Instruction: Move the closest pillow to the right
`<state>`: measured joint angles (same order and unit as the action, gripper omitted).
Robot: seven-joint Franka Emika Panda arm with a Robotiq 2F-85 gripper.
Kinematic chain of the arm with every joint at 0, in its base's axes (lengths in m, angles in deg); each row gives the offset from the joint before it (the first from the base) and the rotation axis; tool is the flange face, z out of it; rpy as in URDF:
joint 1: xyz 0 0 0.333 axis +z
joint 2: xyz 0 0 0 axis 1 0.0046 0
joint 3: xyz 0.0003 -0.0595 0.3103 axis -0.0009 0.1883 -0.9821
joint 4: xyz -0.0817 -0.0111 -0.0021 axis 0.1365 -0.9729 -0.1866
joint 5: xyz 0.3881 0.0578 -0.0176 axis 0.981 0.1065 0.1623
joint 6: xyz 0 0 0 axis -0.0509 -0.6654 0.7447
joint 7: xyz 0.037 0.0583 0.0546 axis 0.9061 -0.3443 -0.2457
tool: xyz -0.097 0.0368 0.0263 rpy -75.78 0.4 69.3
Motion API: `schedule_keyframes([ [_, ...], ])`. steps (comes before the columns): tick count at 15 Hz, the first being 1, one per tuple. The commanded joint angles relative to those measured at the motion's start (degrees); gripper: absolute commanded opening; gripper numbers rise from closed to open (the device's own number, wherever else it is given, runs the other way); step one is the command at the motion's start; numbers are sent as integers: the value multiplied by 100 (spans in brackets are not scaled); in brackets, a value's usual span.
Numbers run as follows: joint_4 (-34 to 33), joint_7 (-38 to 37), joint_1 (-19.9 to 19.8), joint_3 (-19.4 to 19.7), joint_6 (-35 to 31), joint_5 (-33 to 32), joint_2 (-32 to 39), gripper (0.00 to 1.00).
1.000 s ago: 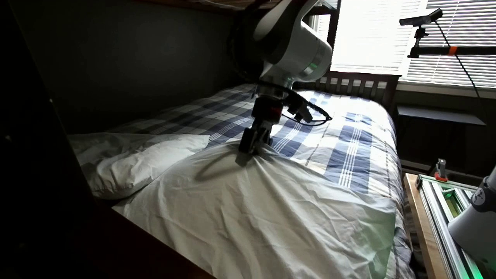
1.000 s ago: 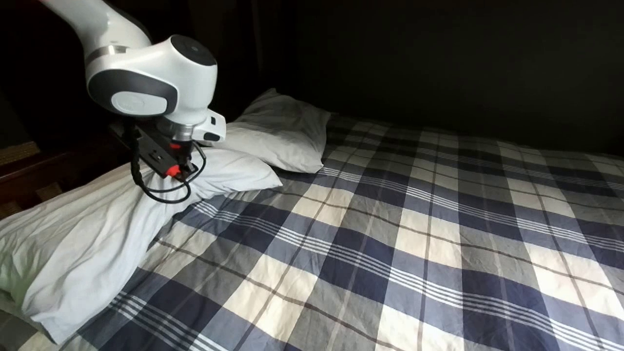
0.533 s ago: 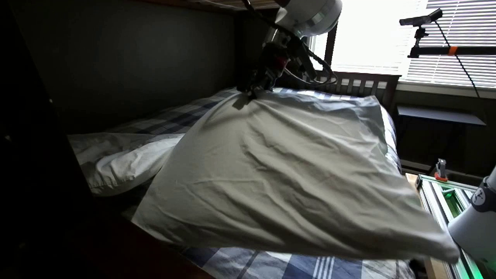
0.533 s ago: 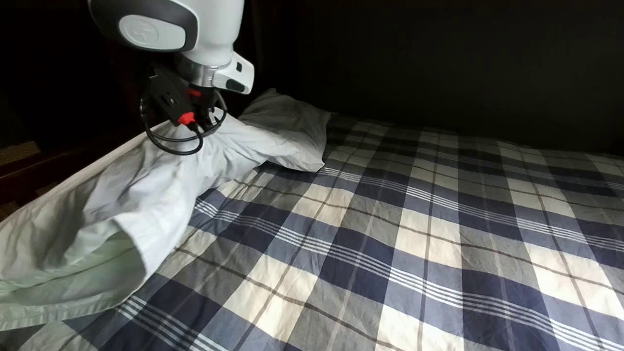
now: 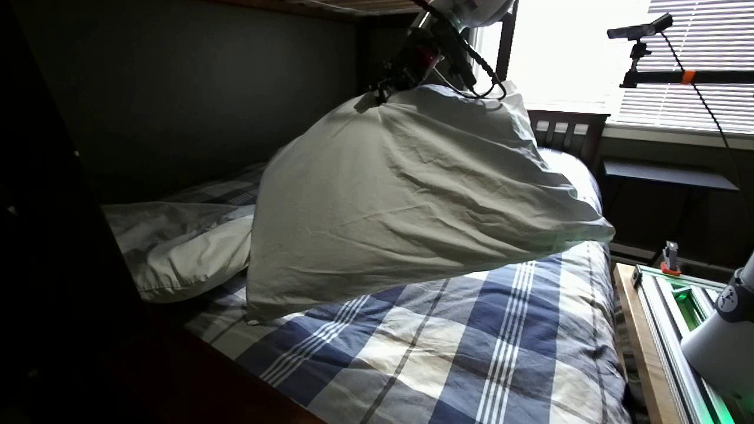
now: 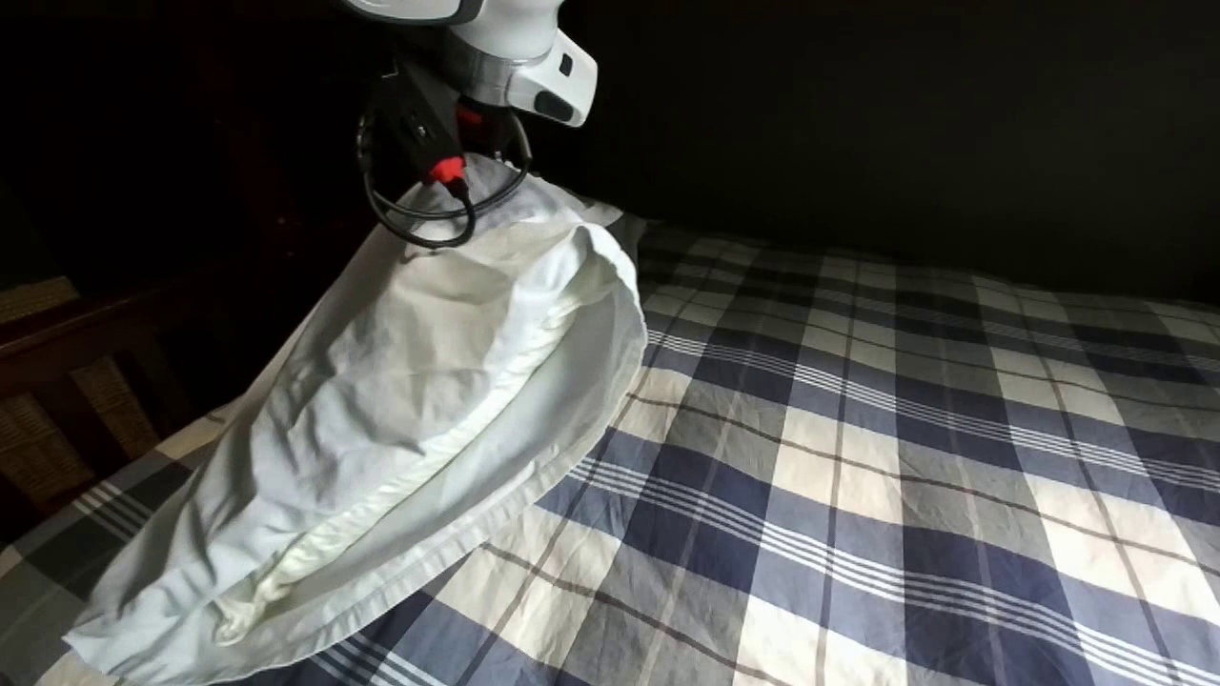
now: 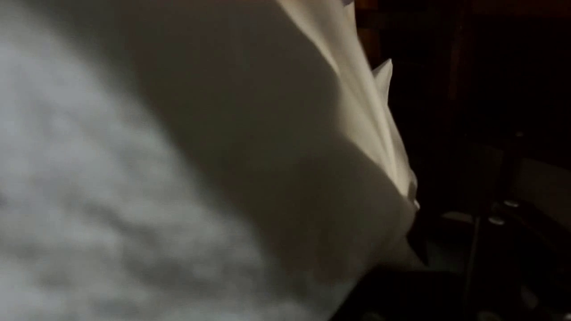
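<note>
The white closest pillow (image 5: 412, 200) hangs tilted from my gripper (image 5: 379, 97) over the bed. In an exterior view its open pillowcase end (image 6: 534, 410) faces the camera, with the inner pillow edge showing. Its lower edge hangs low over the cover, and I cannot tell whether a corner touches. My gripper is shut on the pillow's upper edge. Its fingertips are partly hidden by cloth and cables. In the wrist view, the pillow cloth (image 7: 250, 111) fills the left and middle, blurred, with the dark finger against it at lower right.
A second white pillow (image 5: 194, 259) lies at the bed's left end, partly hidden behind the held one. A plaid cover (image 6: 858, 457) spreads over the bed. A slatted bed end (image 5: 559, 129), the robot base (image 5: 718, 335) and a camera on a pole (image 5: 642, 29) stand around.
My gripper has risen with the pillow in it. The pillow has lifted off the bed, swung and turned, moving rightward in an exterior view and uncovering plaid cover beneath. The second pillow stays put.
</note>
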<state>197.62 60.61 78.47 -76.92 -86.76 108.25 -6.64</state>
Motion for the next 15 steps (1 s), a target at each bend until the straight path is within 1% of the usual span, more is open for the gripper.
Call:
schedule_keyframes([
  [1, -537, -289, -31, 174, 173, 289, 268, 0],
  [6, -832, -477, -247, 397, 257, 338, 353, 0],
  [10, -1073, -567, -452, 575, 287, 523, 389, 0],
  [12, -1182, -624, -524, 635, 247, 657, 454, 0],
  [15, -1310, -951, -598, 722, 69, 793, 592, 0],
])
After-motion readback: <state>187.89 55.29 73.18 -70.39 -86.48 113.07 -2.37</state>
